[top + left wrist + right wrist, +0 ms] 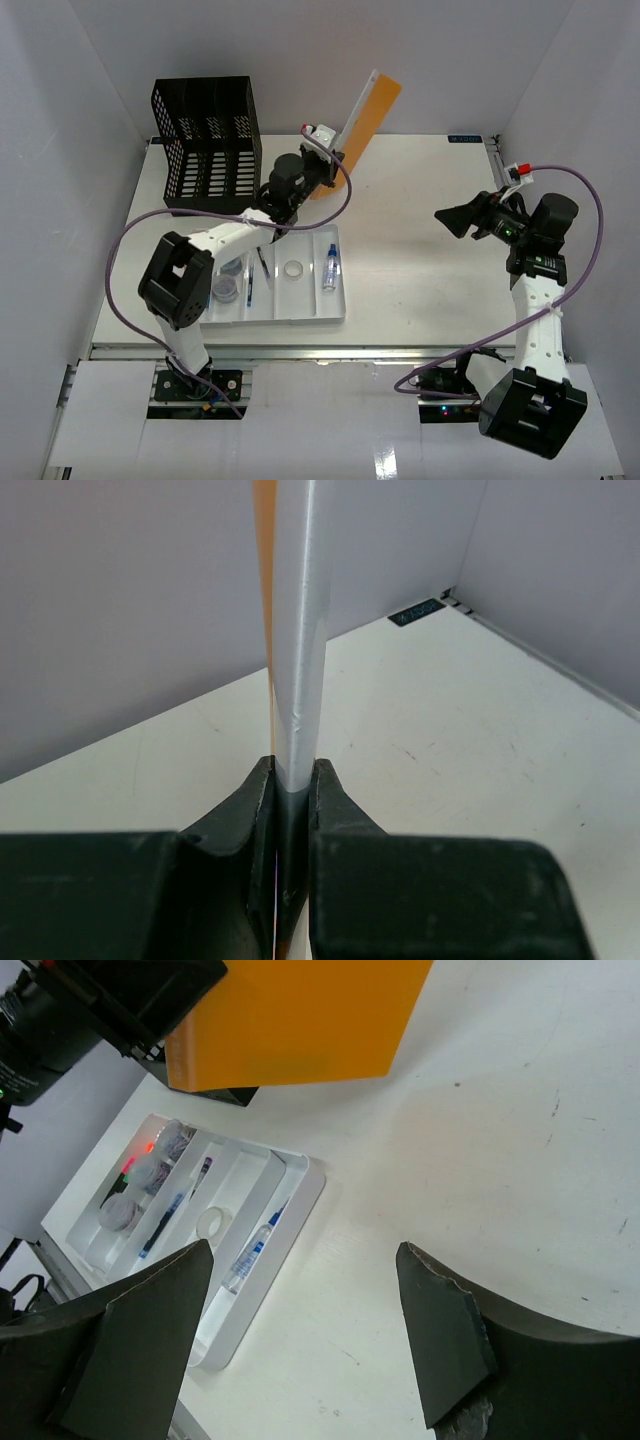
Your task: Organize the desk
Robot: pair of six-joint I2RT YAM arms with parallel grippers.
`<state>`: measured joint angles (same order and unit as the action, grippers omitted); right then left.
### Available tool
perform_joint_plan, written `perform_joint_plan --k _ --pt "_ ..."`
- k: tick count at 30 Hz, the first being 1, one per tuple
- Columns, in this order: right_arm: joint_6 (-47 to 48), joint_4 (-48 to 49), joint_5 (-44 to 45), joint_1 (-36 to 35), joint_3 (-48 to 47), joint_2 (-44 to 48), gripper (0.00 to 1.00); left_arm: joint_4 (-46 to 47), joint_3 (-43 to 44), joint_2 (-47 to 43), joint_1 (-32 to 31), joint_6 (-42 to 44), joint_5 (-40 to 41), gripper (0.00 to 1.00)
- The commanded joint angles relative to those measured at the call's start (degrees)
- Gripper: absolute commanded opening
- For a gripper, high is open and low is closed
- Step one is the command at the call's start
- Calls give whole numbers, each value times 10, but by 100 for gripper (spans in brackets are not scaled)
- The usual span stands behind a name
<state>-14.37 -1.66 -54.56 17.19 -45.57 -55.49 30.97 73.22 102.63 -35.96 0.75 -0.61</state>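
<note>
Left jaws clamp a flat orange folder (370, 116) edge-on above the white worktop (420, 230); right jaws gape wide, empty, well apart from the compartmented tray (296, 300).

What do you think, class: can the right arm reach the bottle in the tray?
Probably yes: the right gripper is open, and the bottle lies uncovered in the tray's rightmost compartment.

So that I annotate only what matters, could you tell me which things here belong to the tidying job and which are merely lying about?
In hand: orange folder, clamped in the left gripper; black file rack, probably its destination; desk.
Lying about: white tray holding tape roll, pens, small bottle.
</note>
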Motion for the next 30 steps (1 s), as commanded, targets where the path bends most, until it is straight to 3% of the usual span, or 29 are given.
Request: perform_joint_plan --k 1,10,15,23,30 --pt "13 56 -13 2 42 31 81 47 -41 -121 28 -63 -94 0" --pt "28 102 -6 2 105 59 80 78 -217 -361 160 -58 -101 0" --pt "42 126 -2 2 135 73 81 84 -291 -431 254 -84 -88 0" --pt "58 155 5 4 166 95 81 116 -312 -437 323 -123 -88 0" --pt "66 160 2 5 170 97 81 152 -266 -343 338 -117 -102 0"
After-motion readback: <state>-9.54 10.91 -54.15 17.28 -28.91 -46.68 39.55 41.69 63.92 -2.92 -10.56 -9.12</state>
